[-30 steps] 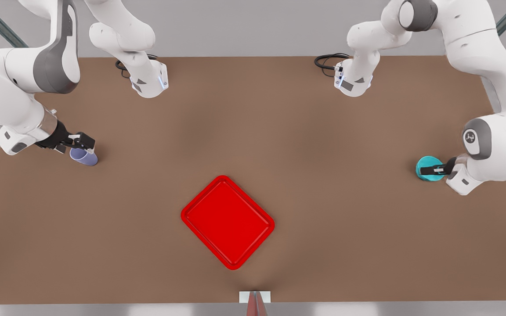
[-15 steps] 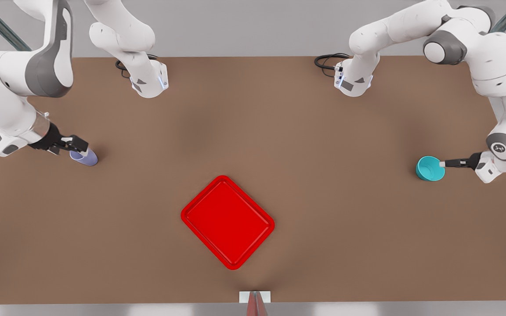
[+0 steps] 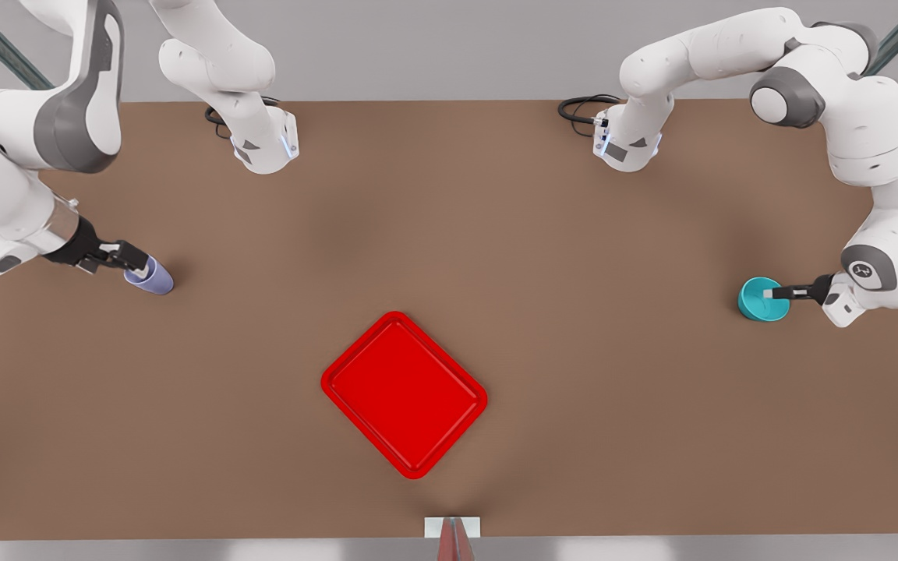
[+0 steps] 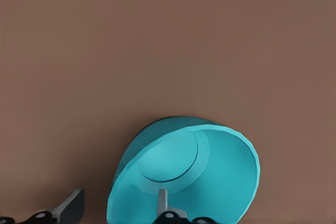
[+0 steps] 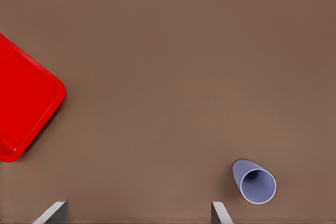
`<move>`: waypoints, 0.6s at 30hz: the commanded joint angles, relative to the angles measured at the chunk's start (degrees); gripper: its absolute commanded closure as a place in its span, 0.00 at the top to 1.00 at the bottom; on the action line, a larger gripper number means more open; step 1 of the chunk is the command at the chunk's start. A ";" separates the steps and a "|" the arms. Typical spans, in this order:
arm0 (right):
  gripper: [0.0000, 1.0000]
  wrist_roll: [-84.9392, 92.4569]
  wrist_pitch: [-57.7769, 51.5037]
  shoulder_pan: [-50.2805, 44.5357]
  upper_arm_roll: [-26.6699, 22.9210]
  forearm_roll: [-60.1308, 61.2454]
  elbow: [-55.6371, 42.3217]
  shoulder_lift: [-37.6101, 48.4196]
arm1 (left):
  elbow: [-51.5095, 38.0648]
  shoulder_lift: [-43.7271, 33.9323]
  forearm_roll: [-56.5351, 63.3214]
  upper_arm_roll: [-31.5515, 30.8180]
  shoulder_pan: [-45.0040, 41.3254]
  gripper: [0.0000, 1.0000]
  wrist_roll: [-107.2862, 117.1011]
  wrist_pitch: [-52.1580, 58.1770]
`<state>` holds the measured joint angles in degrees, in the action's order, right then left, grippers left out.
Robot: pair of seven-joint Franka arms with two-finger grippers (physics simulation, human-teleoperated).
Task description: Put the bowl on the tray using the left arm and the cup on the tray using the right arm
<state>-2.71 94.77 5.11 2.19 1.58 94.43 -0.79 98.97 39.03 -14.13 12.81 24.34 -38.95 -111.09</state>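
The big brown table point(image 3: 574, 234) holds a bright red flat tray point(image 3: 404, 393) near its middle, with nothing on it. The small round teal bowl point(image 3: 753, 306) sits far off at the front view's right. The left hand point(image 3: 770, 294) is at the bowl, its fingers apart, with one finger point(image 4: 163, 199) inside. The little pale purple cup point(image 3: 154, 280) stands far off at the front view's left. The right hand point(image 3: 131, 263) is just beside the cup, fingers apart.

This is looking like a robot test lab: two white arms point(image 3: 846, 117) are standing bolted on a plain brown tabletop point(image 3: 449, 234), with black cables point(image 3: 581, 105) lying beside their bases and grey bare walls behind.
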 commanded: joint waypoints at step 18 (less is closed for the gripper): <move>1.00 0.42 -0.20 -0.89 0.01 -0.09 0.32 -0.18 | -0.18 -5.09 -0.20 -0.33 -7.54 0.21 11.08 4.39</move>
<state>-2.28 94.57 3.55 2.19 1.49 94.75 -0.97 98.64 31.51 -11.41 12.46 12.80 -22.06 -105.61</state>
